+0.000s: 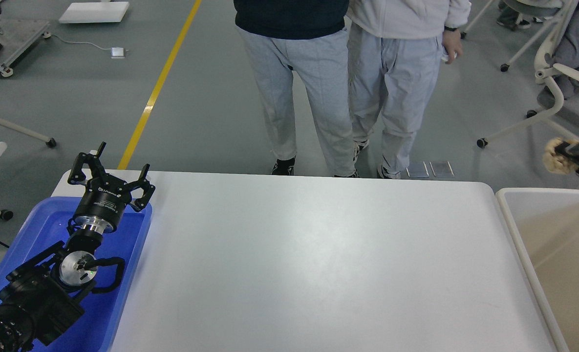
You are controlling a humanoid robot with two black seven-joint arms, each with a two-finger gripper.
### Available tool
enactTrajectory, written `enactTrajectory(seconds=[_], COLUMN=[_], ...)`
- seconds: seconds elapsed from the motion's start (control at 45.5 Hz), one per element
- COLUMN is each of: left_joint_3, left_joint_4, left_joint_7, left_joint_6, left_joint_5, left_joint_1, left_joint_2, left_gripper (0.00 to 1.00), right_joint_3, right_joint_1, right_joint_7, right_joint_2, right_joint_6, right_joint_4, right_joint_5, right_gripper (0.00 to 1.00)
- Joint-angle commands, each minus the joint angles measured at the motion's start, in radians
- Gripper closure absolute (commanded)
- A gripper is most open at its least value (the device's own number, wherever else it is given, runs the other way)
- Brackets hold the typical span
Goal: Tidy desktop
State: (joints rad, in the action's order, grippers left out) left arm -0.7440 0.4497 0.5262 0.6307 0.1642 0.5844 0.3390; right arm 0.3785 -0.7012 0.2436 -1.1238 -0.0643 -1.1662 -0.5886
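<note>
White desktop [318, 264] between two bins, one arm at each end.

Left gripper [118, 172]: fingers spread apart, nothing between them, poised above the far end of the blue tray [123, 293]; the desktop begins just to its right and runs wide from there toward the other arm. Right gripper [565, 155]: mostly cut off at the picture's edge, pinching a tan fluffy lump [557, 155], above the far end of the beige bin [514, 225]; the desktop lies to its left and nearer the camera. Beige bin: touching the desktop's right edge. Blue tray: overlapping the desktop's left side. Beyond both grippers: two standing people in light grey trousers [313, 88] on a grey floor with a yellow line [160, 85].
</note>
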Motion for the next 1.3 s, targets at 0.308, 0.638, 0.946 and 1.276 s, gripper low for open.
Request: enactTrajectory(seconds=[0.308,0.638,0.946,1.276], left_joint_3=[0.0,0.0,0.0,0.0], left_joint_4=[0.0,0.0,0.0,0.0], left_joint_7=[0.0,0.0,0.0,0.0], left_joint_6=[0.0,0.0,0.0,0.0], left_joint_5=[0.0,0.0,0.0,0.0], left_joint_1=[0.0,0.0,-0.001,-0.001], left_joint_2=[0.0,0.0,0.0,0.0], left_gripper=[0.0,0.0,0.0,0.0], right_joint_3=[-0.003,-0.004,0.002,-0.01], right_joint_1=[0.129,0.126,0.124,0.117], right_joint_7=[-0.01,-0.013,-0.013,-0.013], right_joint_2=[0.277,0.553,0.607,0.605], right_joint_6=[-0.025,0.139,0.135,0.126], right_joint_4=[0.529,1.029,1.079,1.105], right_joint_5=[0.383,0.397,0.397,0.386], right_gripper=[1.0,1.0,1.0,0.7])
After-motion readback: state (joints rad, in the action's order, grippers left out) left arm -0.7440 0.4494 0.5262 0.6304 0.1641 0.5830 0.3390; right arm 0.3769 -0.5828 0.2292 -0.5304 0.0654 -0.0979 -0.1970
